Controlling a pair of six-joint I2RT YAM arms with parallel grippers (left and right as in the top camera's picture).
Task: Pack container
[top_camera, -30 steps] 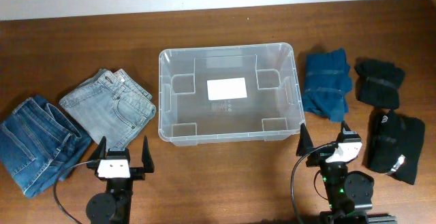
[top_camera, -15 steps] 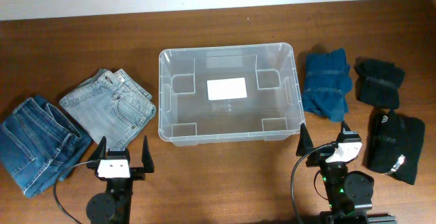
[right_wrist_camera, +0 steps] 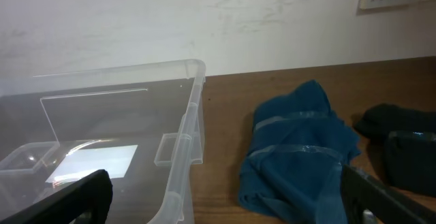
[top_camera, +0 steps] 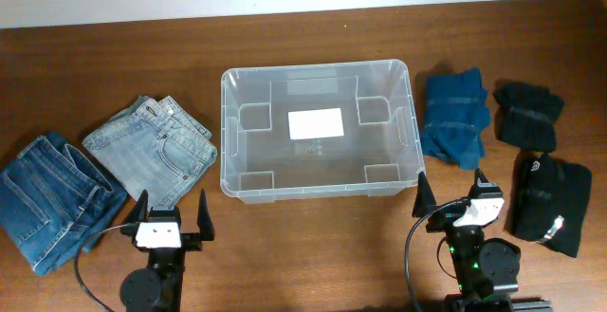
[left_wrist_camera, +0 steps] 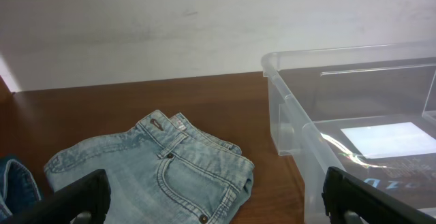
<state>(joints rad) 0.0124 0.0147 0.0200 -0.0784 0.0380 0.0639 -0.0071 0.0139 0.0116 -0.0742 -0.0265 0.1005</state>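
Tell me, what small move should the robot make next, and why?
Probably the left gripper should reach forward and come down over the light-blue jeans, the garment lying closest ahead of it. Its jaws stand wide open with nothing between them, and the container holds no clothes yet, so packing has not begun.

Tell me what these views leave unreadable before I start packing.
- White label on the floor of the clear plastic bin: print too small overhead, still unreadable over the rim in the left wrist view.
- Dark blue folded jeans: left wrist frame edge cuts off all but a sliver.
- Black folded garment: cropped by the right wrist frame's right edge.
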